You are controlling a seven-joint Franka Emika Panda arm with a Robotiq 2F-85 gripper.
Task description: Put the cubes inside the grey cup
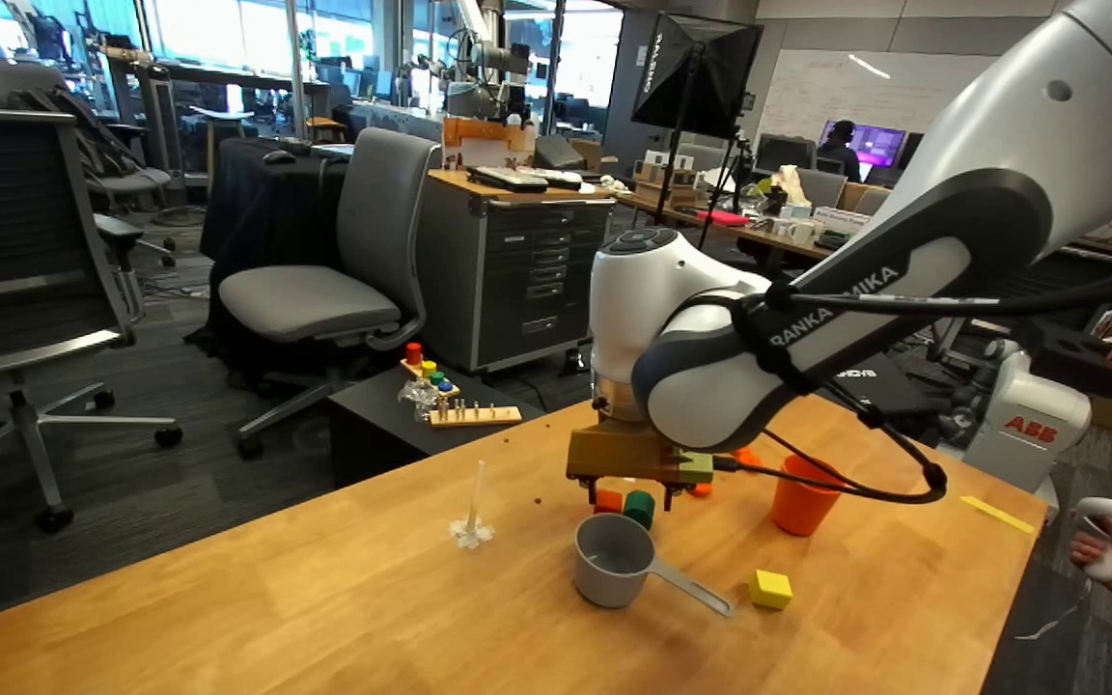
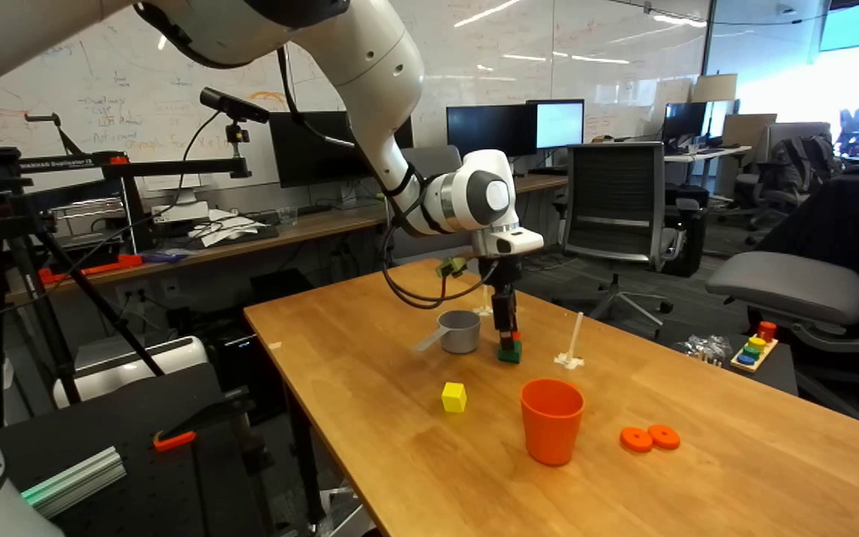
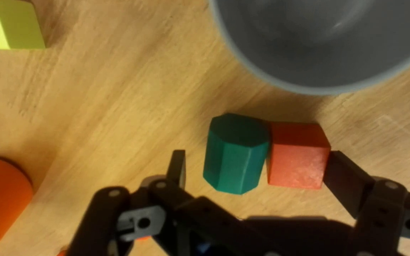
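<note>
Tool (image 3: pixel 257 156) points down at the desk (image 1: pixel 324 589), its two fingers (image 3: pixel 177 169) spread well apart, with the green block (image 3: pixel 237 156) and the red cube (image 3: pixel 297 160) standing between them. Seen from the wrist, a gap shows between the green block and the finger on its side; the opposite finger meets the edge of the red cube in that view, though whether it touches I cannot tell. Block and cube sit side by side, so close that contact is hard to judge, and both rest on the desk, outside the grey cup (image 1: pixel 609 579).

That cup stands upright just beside the pair, its mouth up and its handle (image 1: pixel 696 589) running out toward the yellow cube (image 1: pixel 770 591). The yellow cube also rests on the desk, near the end of the handle.

In both exterior views an orange cup (image 2: pixel 552 436) stands upright, well apart from the grey one. In an exterior view two flat orange discs (image 2: pixel 636 439) lie side by side, near the orange cup. A thin pale stick (image 2: pixel 576 335) stands in a whitish patch (image 2: pixel 570 362) on the desk, to the right of the tool in that same view. Beyond the desk a black box (image 1: pixel 373 425) carries a wooden board (image 1: pixel 498 416).
</note>
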